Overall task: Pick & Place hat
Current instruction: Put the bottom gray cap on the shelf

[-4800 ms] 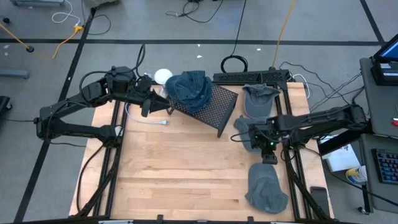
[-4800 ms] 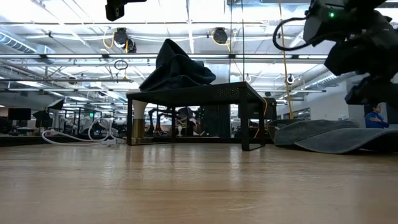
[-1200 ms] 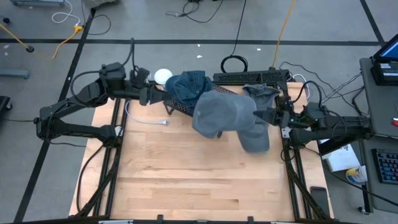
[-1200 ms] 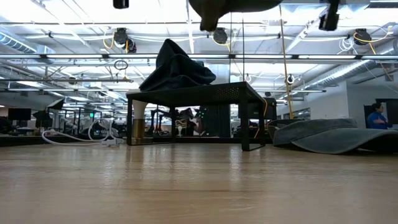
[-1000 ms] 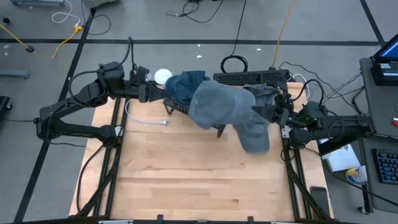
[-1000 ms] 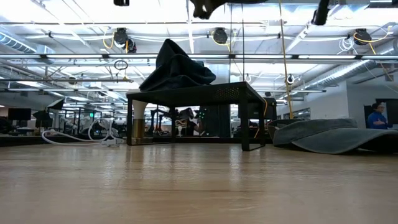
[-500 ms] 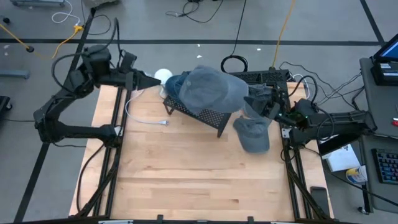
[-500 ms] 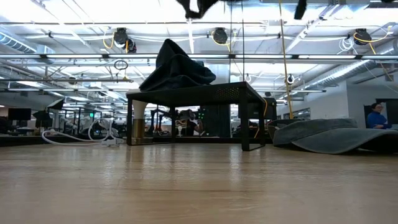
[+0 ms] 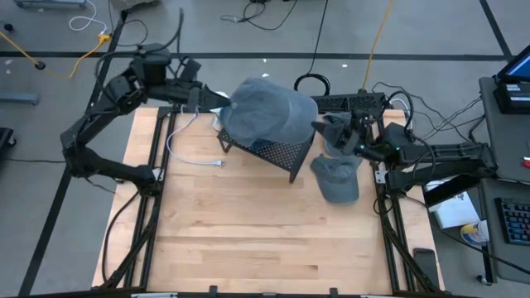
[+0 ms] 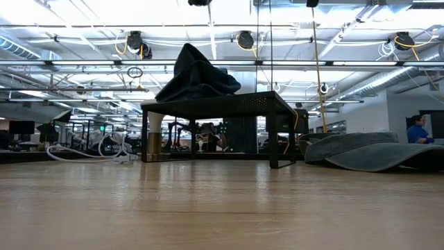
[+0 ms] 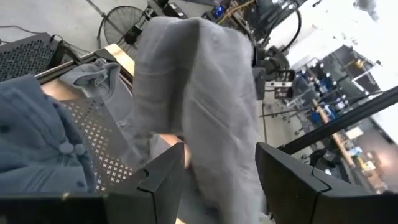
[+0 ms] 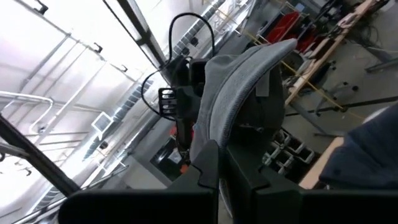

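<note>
At about ten o'clock on the table, your left gripper (image 9: 217, 98) hangs high over the back-left corner, its fingers (image 11: 163, 180) spread wide in the left wrist view with nothing between them, though the cloth hangs just past their tips. Next to the right, the grey cap (image 9: 267, 112) is held aloft above the black mesh stand (image 9: 277, 153), covering most of the blue denim hat (image 10: 198, 75) that already sits on that stand (the low view shows only the denim one on top, so the grey cap is not down yet). At about two o'clock, your right gripper (image 9: 325, 129) is pinched tight on the grey cap's edge, and it alone carries the cap. Behind it lies a second grey cap (image 9: 348, 128), and at about three o'clock a third (image 9: 336, 178) lies flat on the wood.

The risk, as I judge it: the cap hangs from one edge only. If you release here, it may land on the denim hat's crown, slide off the tilted pile, and drop to the table. The open left fingers could also snag the loose cloth.
</note>
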Motion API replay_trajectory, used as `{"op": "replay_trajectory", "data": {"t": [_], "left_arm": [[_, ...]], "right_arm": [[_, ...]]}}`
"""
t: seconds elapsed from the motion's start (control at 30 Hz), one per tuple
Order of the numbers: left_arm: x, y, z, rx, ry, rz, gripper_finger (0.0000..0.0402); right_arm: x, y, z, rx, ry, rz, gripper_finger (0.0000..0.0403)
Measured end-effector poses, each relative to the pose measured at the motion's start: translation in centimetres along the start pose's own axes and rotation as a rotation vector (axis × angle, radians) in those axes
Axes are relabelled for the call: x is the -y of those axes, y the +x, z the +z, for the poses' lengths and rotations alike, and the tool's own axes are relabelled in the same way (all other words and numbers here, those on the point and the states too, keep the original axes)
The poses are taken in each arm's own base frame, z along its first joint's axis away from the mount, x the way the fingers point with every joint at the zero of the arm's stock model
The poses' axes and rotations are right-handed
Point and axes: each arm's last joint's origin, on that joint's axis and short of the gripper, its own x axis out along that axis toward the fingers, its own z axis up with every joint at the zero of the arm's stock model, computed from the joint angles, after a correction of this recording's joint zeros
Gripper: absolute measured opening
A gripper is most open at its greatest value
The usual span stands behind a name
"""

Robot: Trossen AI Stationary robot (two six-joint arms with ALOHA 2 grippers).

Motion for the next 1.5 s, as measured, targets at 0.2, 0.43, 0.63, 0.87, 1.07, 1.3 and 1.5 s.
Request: {"op": "replay_trajectory", "data": {"t": [0.2,0.43,0.63,0.87,1.07,1.3,1.5], "left_arm": [[0.2,2.2,0.0,-0.015,0.016,0.015,0.0202],[0.7,4.3,-0.2,-0.026,0.042,-0.036,0.0202],[1.1,4.3,-0.1,0.019,0.036,-0.022,0.0168],[1.7,4.2,-0.6,-0.037,0.044,-0.086,0.0094],[1.9,3.9,-0.5,-0.021,0.071,-0.083,0.0073],[1.9,4.0,-0.7,-0.03,0.071,-0.083,0.0072],[2.1,3.8,-0.7,-0.026,0.073,-0.085,0.0072]], "right_arm": [[0.2,-0.1,0.9,0.005,-0.007,0.016,0.0],[0.7,-0.1,1.3,-0.062,0.068,0.035,0.0],[0.9,-0.3,1.2,-0.081,0.073,0.01,0.0],[0.6,-0.8,1.6,-0.071,0.067,0.022,0.0],[0.4,-1.6,2.0,-0.082,0.061,-0.002,0.0],[0.2,-2.0,2.3,-0.075,0.061,0.007,0.0],[0.0,-2.5,2.5,-0.076,0.046,0.002,0.0]]}}
